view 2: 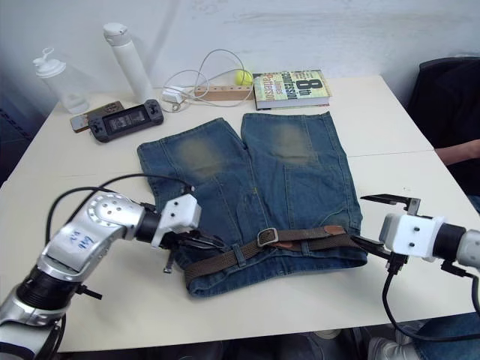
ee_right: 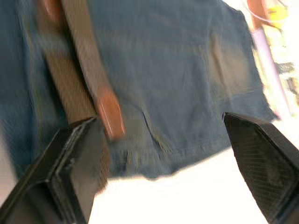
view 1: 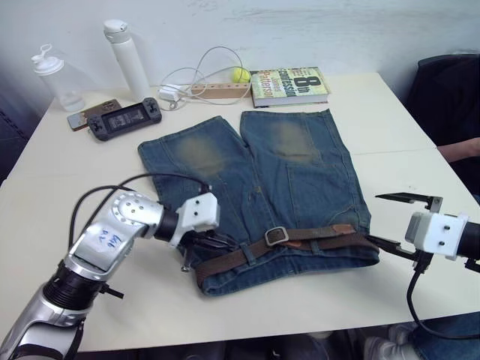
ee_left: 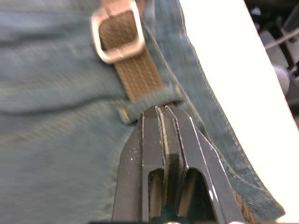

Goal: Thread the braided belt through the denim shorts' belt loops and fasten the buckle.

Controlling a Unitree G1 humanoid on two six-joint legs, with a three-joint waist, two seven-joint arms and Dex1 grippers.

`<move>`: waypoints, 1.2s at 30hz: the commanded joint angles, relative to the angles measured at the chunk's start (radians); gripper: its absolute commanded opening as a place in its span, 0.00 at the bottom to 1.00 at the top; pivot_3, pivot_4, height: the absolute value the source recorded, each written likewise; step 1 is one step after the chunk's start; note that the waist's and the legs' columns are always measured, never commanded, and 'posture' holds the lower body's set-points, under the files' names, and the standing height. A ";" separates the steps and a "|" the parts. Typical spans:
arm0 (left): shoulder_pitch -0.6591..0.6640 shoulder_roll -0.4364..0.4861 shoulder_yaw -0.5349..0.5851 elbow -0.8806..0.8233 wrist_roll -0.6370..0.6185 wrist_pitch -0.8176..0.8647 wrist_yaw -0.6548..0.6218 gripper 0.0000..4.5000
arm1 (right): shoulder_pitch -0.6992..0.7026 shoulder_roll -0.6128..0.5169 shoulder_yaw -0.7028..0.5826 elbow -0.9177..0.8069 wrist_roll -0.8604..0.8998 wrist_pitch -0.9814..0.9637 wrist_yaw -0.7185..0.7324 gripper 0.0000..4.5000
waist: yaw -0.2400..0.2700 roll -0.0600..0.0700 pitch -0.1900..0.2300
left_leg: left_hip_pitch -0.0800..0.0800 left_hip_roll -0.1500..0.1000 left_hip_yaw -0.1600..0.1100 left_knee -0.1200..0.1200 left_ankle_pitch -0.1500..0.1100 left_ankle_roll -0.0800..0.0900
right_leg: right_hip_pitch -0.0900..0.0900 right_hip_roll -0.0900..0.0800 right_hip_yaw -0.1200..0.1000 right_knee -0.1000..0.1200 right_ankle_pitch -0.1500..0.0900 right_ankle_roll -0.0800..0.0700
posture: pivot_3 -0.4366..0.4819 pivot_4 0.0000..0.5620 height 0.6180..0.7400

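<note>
My left gripper (ee_left: 163, 112): fingers pressed together, tips at a belt loop (ee_left: 152, 100) over the braided belt (view 1: 300, 241); whether they pinch it is unclear. My right gripper (view 1: 397, 221): wide open, empty, beside the denim shorts (view 1: 300, 172) on the tabletop (view 1: 390, 127). Buckle (ee_left: 117, 32) fastened, seen close in my left wrist view. Belt tip (ee_right: 110, 112) blurred.

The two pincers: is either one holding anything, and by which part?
The left pincer is shut at a belt loop over the braided belt below the buckle. The right pincer is open, holding nothing.

Two bottles (view 1: 56, 75) (both white-capped), one book (view 1: 289, 86), one belt (view 1: 300, 238).
</note>
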 commanded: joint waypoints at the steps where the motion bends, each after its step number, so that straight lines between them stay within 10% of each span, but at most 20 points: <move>1: -0.002 0.065 0.067 -0.052 -0.059 0.080 -0.013 0.00 | -0.042 -0.009 0.066 -0.133 0.002 0.127 0.014 0.99 | 0.000 -0.001 0.001 | 0.000 0.000 0.000 0.000 0.000 0.000 | 0.000 0.000 0.000 0.000 0.000 0.000 | 0.48 0.27 1.00; 11: 0.053 0.131 0.120 -0.126 -0.093 0.144 0.047 0.00 | -0.110 0.185 0.260 -0.101 -0.340 0.067 -0.148 0.99 | 0.009 -0.003 0.002 | -0.004 -0.001 -0.001 0.001 0.000 0.000 | -0.003 0.000 -0.001 -0.001 0.000 0.000 | 0.48 0.27 1.00; 35: 0.005 0.114 0.033 -0.076 -0.069 0.110 0.052 0.00 | 0.007 0.325 0.182 -0.088 -0.624 -0.047 -0.344 0.99 | 0.006 -0.003 0.002 | -0.003 0.000 -0.001 0.001 0.000 -0.001 | -0.003 0.001 0.000 0.000 0.000 0.000 | 0.48 0.27 1.00; 36: 0.007 0.115 0.034 -0.077 -0.069 0.111 0.052 0.00 | 0.008 0.328 0.180 -0.088 -0.635 -0.057 -0.355 0.88 | 0.006 -0.003 0.002 | -0.003 0.000 -0.001 0.001 0.000 -0.001 | -0.003 0.001 0.000 0.000 0.000 0.000 | 0.48 0.27 1.00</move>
